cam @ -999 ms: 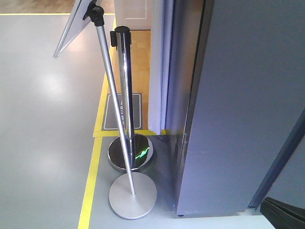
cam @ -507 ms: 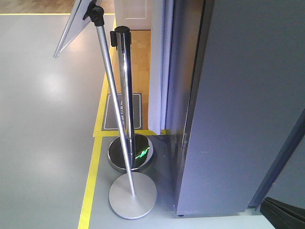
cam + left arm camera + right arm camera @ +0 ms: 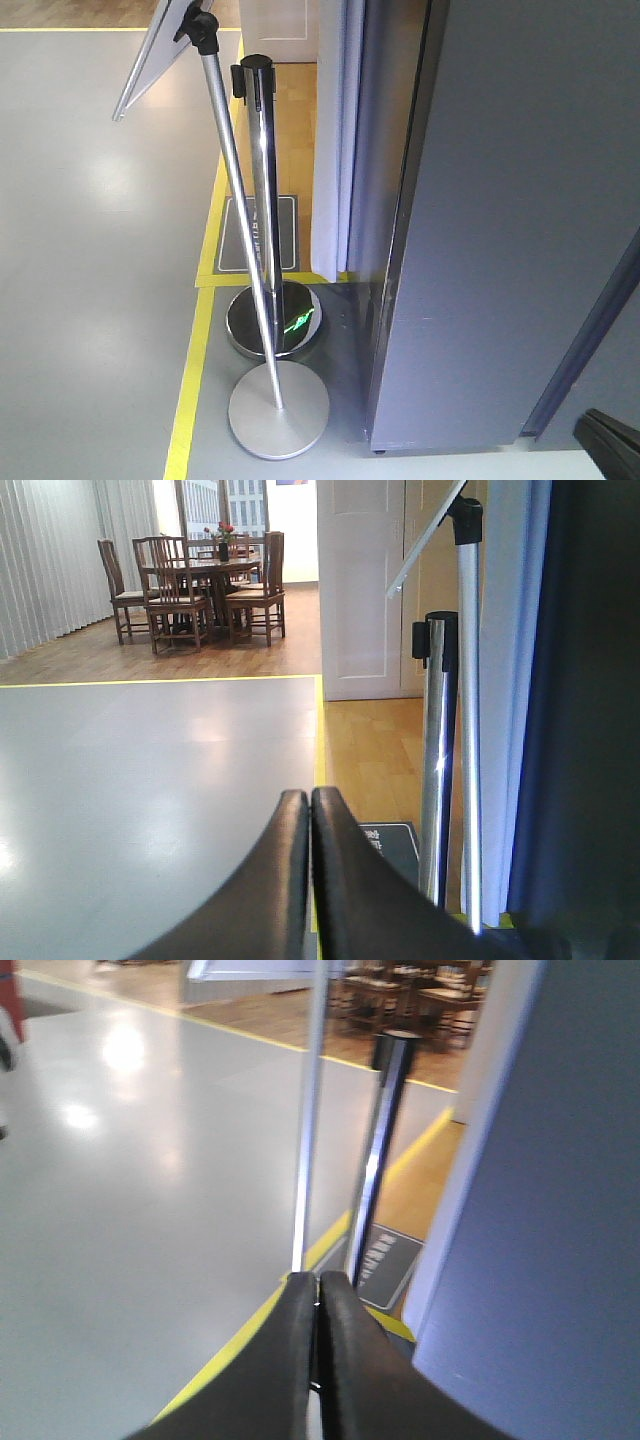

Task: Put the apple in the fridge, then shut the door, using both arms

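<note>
The fridge (image 3: 500, 200) fills the right of the front view as a tall dark grey wall; only its outside shows. A dark slanted seam (image 3: 590, 340) crosses its lower right, and I cannot tell whether the panel beyond it is the door. The apple is out of view. My left gripper (image 3: 308, 802) is shut, its black fingers (image 3: 345, 880) pressed together with nothing between them, pointing over the floor beside the fridge (image 3: 585, 730). My right gripper (image 3: 318, 1282) is also shut and empty, next to the fridge (image 3: 560, 1210). A black arm part (image 3: 612, 447) shows at the bottom right corner.
A sign stand with a slanted board (image 3: 160, 50) and a round base (image 3: 278, 408) stands left of the fridge. Behind it are a chrome stanchion (image 3: 262, 180), a floor mat (image 3: 258, 233) and a white curtain (image 3: 335, 140). A yellow line (image 3: 190, 390) marks the floor. Table and chairs (image 3: 195, 590) stand far back.
The black arm part at the bottom right corner of the front view has drawn back to the right; less of it shows. Nothing else has moved.
</note>
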`<state>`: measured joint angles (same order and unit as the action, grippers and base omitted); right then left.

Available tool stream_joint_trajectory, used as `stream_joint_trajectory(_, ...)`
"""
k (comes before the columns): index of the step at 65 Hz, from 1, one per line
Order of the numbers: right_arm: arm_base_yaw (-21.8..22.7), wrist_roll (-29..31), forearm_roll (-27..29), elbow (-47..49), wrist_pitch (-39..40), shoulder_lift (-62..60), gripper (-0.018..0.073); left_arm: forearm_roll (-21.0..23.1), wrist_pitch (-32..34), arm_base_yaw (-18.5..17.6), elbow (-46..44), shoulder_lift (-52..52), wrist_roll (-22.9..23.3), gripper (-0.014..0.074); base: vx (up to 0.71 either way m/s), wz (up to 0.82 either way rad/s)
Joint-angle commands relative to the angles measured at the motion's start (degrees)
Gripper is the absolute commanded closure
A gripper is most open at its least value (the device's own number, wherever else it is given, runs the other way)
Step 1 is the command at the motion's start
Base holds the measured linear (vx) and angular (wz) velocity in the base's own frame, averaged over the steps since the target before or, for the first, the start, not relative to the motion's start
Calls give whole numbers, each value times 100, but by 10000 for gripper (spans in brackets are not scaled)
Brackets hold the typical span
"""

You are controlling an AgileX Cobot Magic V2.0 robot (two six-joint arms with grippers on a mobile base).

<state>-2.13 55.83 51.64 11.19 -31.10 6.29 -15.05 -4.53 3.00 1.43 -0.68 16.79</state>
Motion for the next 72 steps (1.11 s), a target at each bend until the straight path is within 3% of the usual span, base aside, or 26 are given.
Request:
stream_joint_trajectory(1, -106, -1084, -843, -69, 590, -211, 561, 3, 412, -15, 158, -90, 56, 602, 0, 0)
stream_joint_trajectory(13, -101, -3930, -3169, -210, 680, -537, 561, 3, 407, -15, 158, -90, 56, 602, 0, 0)
stream_joint_trajectory(17, -101, -4677, -3706, -307, 927, -543, 561, 3, 407, -15, 158, -90, 56, 602, 0, 0)
stream_joint_trajectory(25, -101, -5500, -4361, -683, 1773, -543, 561, 3, 407, -15, 158, -90, 56, 602, 0, 0)
stream_joint_trajectory(35, -101, -5759, -4560, -1298, 3196, -543, 561, 3, 407, -15, 158, -90, 56, 602, 0, 0)
stream_joint_trajectory(72, -101, -5443, -4701, -1283, 3173, -543, 561, 3, 406, -15, 158, -90, 56, 602, 0, 0)
